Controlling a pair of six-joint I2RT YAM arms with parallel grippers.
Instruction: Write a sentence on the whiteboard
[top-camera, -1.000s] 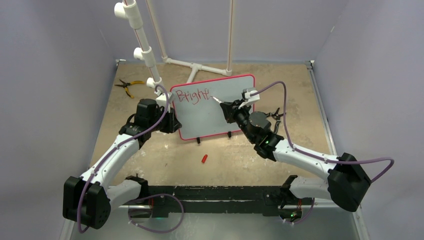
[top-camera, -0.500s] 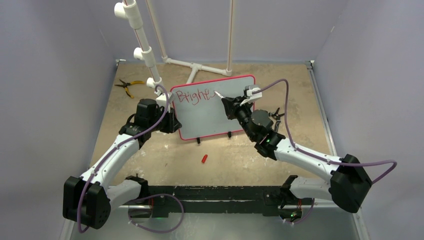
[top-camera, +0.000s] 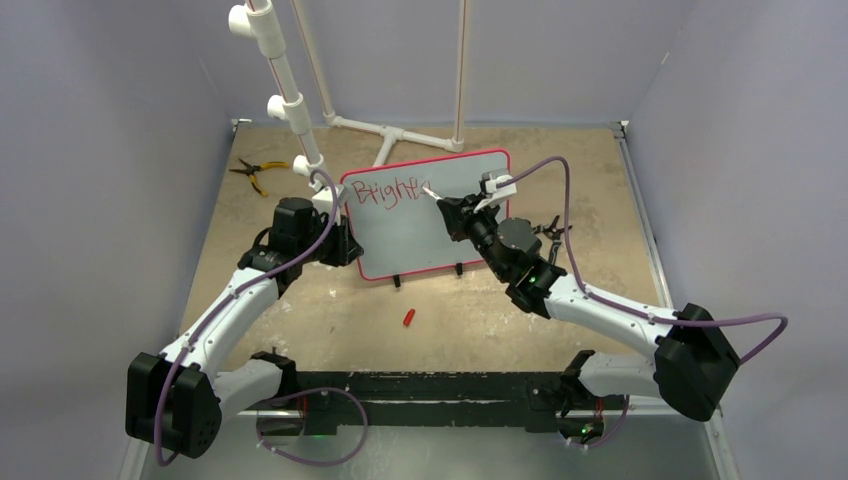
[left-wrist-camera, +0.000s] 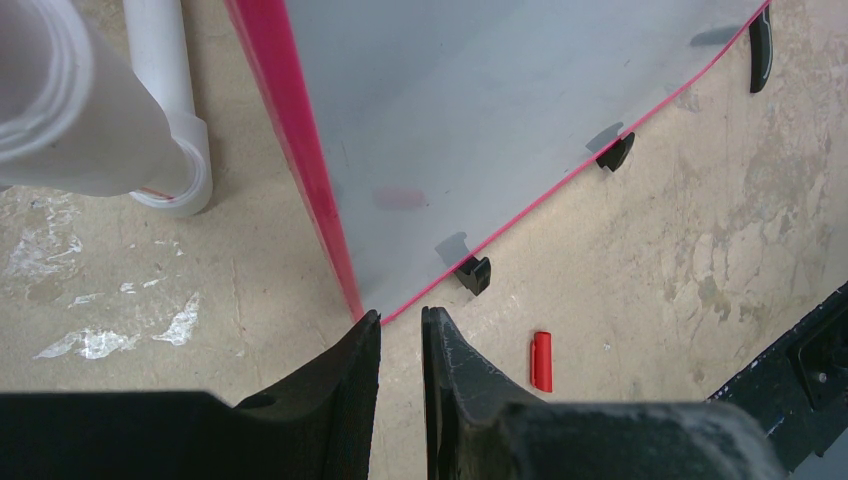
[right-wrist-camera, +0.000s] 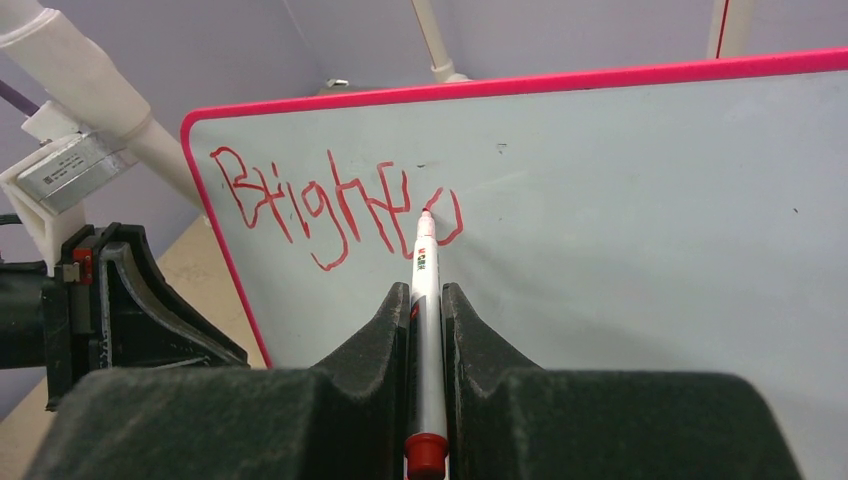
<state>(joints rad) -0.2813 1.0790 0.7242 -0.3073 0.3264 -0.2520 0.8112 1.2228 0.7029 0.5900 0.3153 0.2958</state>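
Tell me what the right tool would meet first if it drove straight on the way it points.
The marker clamped in the right tool leads: its tip sits at the whiteboard, by the end of the red lettering, so the whiteboard comes first, probably at once.

The left arm (top-camera: 225, 310) and the right arm (top-camera: 620, 315) are built of white links joined by black housings. A purple cable (top-camera: 565, 200) is looped along each. The left pincer (left-wrist-camera: 400, 320) and the right pincer (right-wrist-camera: 427, 295) are formed of matte black, tapered fingers.
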